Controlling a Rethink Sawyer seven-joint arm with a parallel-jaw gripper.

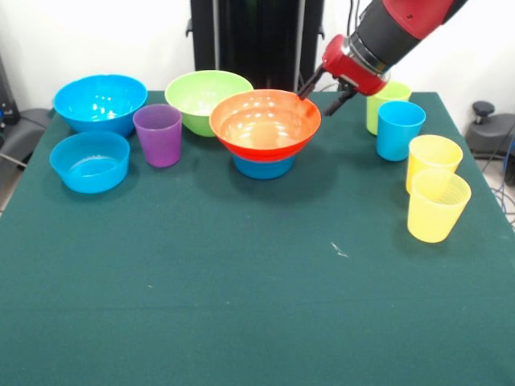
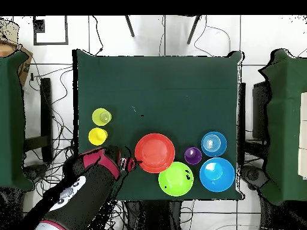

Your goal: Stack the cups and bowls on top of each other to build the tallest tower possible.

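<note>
Beside the orange bowl (image 1: pixel 265 122), at its rim on the side toward the green cup (image 1: pixel 385 103), the gripper (image 1: pixel 325 92) is held with its fingers spread and nothing between them. The orange bowl is seated on a small blue bowl (image 1: pixel 264 167). The purple cup (image 1: pixel 158 134) stands apart from the orange bowl, beyond its opposite rim. That cup should be grasped upright and lowered centrally into the orange bowl.

Four round glossy plastic bowls stand on the table: one wide orange (image 1: pixel 265 122), one lime green (image 1: pixel 201 95), and two blue (image 1: pixel 100 102) (image 1: pixel 89 161); a fifth, small and blue (image 1: pixel 264 167), sits under the orange. Five tapered plastic cups: one purple (image 1: pixel 158 134), one lime green (image 1: pixel 385 103), one blue (image 1: pixel 399 129), two yellow (image 1: pixel 433 161) (image 1: pixel 438 205).
</note>
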